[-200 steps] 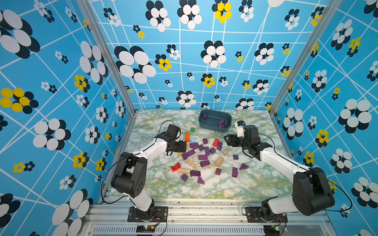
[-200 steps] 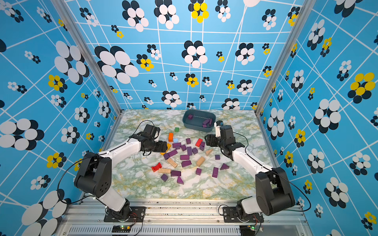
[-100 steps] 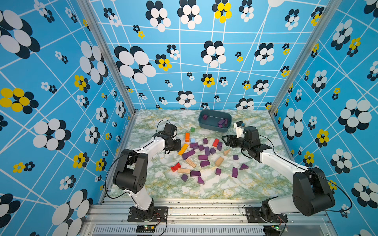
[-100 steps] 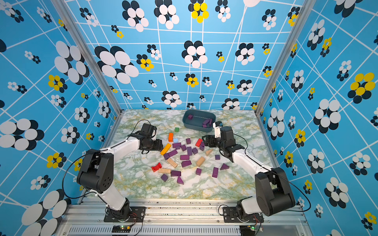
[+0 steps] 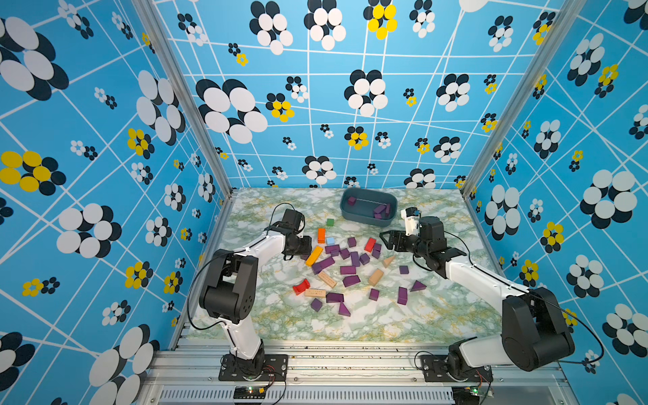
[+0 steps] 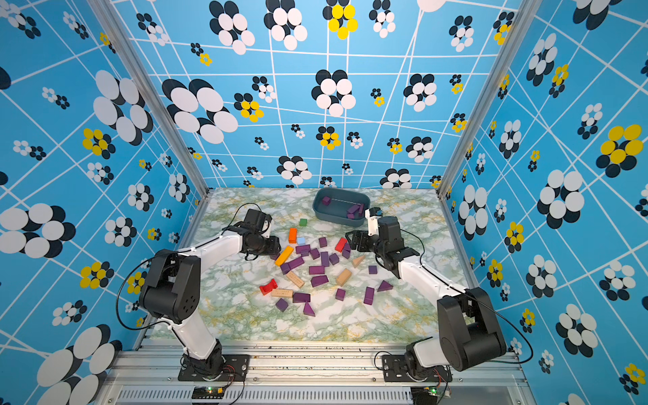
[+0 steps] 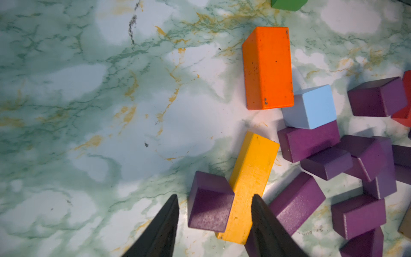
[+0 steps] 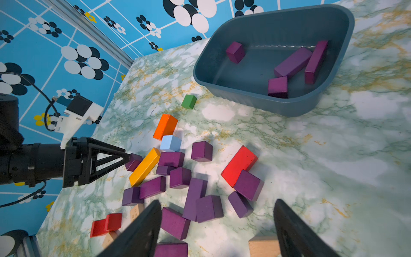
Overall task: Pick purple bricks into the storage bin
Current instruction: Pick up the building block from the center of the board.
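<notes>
My left pincer [image 7: 215,197] has narrowed around a purple cube [image 7: 209,209] and the end of the yellow bar [image 7: 251,178], not yet pinching. My right pincer [image 8: 217,201] hangs spread over the purple bricks [image 8: 209,208]; the storage bin [image 5: 364,220] at the table's [image 5: 438,315] far edge holds four.

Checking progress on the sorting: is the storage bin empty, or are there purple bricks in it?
Not empty. The storage bin holds four purple bricks: one cube alone, three grouped toward the opposite end.
</notes>
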`<control>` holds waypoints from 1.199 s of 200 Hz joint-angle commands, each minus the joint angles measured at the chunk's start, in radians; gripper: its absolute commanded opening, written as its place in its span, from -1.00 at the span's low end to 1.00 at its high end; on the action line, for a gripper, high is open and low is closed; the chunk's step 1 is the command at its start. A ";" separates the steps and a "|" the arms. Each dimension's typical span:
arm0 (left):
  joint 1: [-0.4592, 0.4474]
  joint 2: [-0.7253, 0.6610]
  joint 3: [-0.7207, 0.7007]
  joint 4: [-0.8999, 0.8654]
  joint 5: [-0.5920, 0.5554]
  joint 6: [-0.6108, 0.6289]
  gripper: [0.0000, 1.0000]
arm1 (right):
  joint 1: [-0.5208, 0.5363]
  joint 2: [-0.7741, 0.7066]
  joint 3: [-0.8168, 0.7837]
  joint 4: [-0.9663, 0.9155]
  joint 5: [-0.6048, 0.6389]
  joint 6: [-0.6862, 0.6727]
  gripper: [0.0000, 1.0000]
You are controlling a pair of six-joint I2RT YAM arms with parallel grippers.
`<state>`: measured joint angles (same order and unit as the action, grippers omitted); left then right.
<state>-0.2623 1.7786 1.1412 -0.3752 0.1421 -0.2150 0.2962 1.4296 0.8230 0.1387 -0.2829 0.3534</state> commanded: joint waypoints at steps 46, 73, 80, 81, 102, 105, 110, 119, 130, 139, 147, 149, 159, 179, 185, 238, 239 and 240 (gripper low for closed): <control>-0.006 0.040 0.044 -0.055 -0.022 0.023 -0.01 | 0.000 0.006 -0.016 0.002 -0.014 0.026 0.64; -0.011 0.057 0.058 -0.068 -0.042 0.028 -0.05 | 0.000 0.005 -0.018 0.000 -0.013 0.027 0.64; -0.011 0.061 0.059 -0.068 -0.050 0.028 -0.06 | 0.001 0.005 -0.018 -0.003 -0.012 0.026 0.64; -0.011 0.062 0.058 -0.067 -0.051 0.029 -0.06 | 0.001 0.005 -0.018 -0.002 -0.011 0.026 0.64; -0.011 0.070 0.060 -0.069 -0.066 0.026 -0.09 | 0.001 0.007 -0.016 -0.012 -0.001 0.026 0.64; -0.012 0.070 0.061 -0.070 -0.065 0.026 -0.09 | 0.000 0.008 -0.016 -0.013 0.000 0.026 0.64; -0.012 0.070 0.062 -0.074 -0.067 0.028 -0.09 | 0.000 0.007 -0.019 -0.014 0.001 0.027 0.64; -0.014 0.079 0.066 -0.080 -0.070 0.033 -0.09 | 0.000 0.008 -0.020 -0.014 0.001 0.026 0.65; -0.021 0.090 0.069 -0.087 -0.078 0.039 -0.09 | 0.000 0.007 -0.021 -0.013 0.000 0.026 0.65; -0.028 0.090 0.068 -0.090 -0.089 0.044 -0.09 | 0.000 0.008 -0.022 -0.013 -0.001 0.024 0.65; -0.030 0.088 0.069 -0.092 -0.100 0.048 -0.10 | 0.000 0.008 -0.022 -0.011 -0.001 0.026 0.64; -0.031 0.088 0.069 -0.094 -0.101 0.049 -0.10 | -0.001 0.007 -0.022 -0.011 -0.001 0.024 0.64; -0.035 0.087 0.068 -0.095 -0.106 0.051 -0.10 | 0.000 0.008 -0.022 -0.011 -0.002 0.026 0.64; -0.039 0.085 0.065 -0.096 -0.111 0.052 -0.09 | -0.001 0.014 -0.022 -0.008 -0.005 0.027 0.65; -0.042 0.086 0.063 -0.094 -0.113 0.054 -0.09 | 0.000 0.014 -0.022 -0.008 -0.006 0.027 0.65; -0.041 0.087 0.059 -0.074 -0.104 0.057 -0.40 | -0.002 0.015 -0.026 0.002 -0.012 0.038 0.83; -0.041 0.086 0.059 -0.073 -0.104 0.058 -0.40 | -0.002 0.015 -0.026 0.002 -0.012 0.038 0.83; -0.041 0.086 0.058 -0.072 -0.104 0.058 -0.41 | -0.002 0.015 -0.026 0.002 -0.012 0.038 0.84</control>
<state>-0.2977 1.8568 1.1889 -0.4408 0.0463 -0.1696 0.2962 1.4384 0.8120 0.1387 -0.2878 0.3820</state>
